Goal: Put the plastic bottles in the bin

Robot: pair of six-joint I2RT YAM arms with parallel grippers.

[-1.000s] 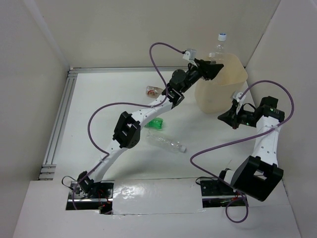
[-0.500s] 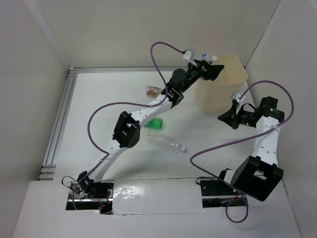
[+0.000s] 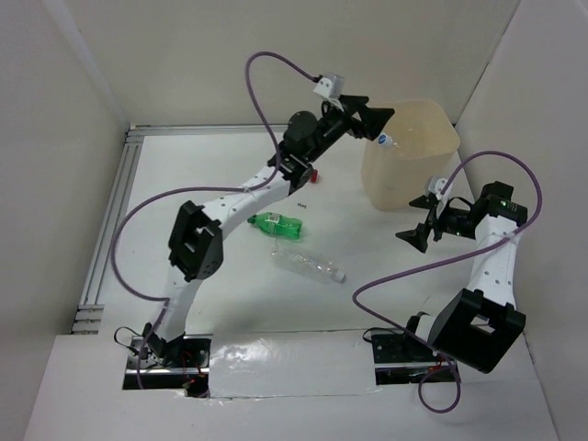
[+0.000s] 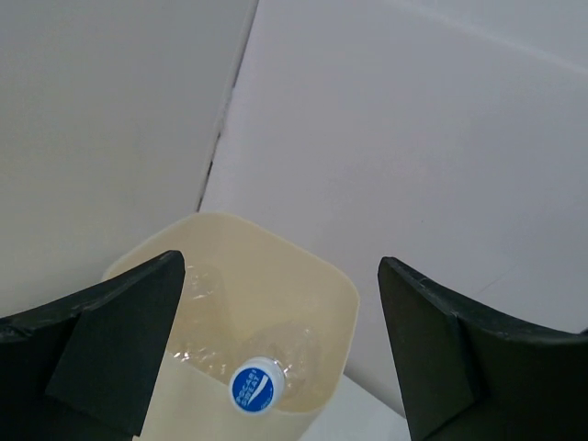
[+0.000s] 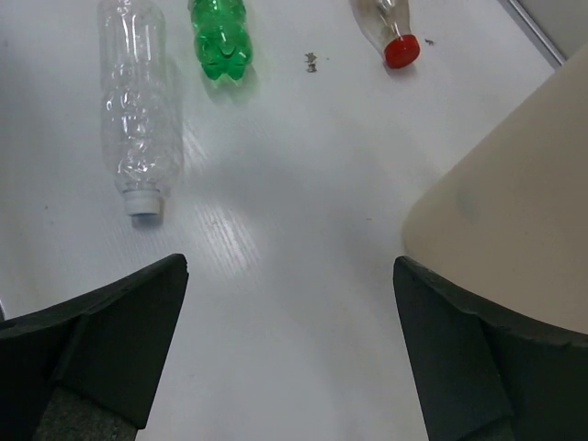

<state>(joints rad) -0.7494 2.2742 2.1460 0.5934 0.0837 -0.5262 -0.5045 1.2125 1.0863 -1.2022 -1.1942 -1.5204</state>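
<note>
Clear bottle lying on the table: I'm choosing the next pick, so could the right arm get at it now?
Probably yes. The right end effector is open, nothing lies between it and the clear bottle, the green bottle lies apart beside it, and the bin stands to the other side.

Surface: flat white table (image 3: 175,184)
Lying: crumpled clear plastic bottle (image 3: 308,265); green plastic bottle (image 3: 278,225); red-capped clear bottle (image 5: 390,32)
Standing: tall cream plastic bin (image 3: 404,179)

The bin (image 3: 409,156) stands far right on the table (image 3: 184,184) with two bottles (image 4: 253,386) inside; left of it lie the nearest bottle (image 3: 308,265), middle bottle (image 3: 278,225) and farthest bottle (image 5: 388,26).
</note>
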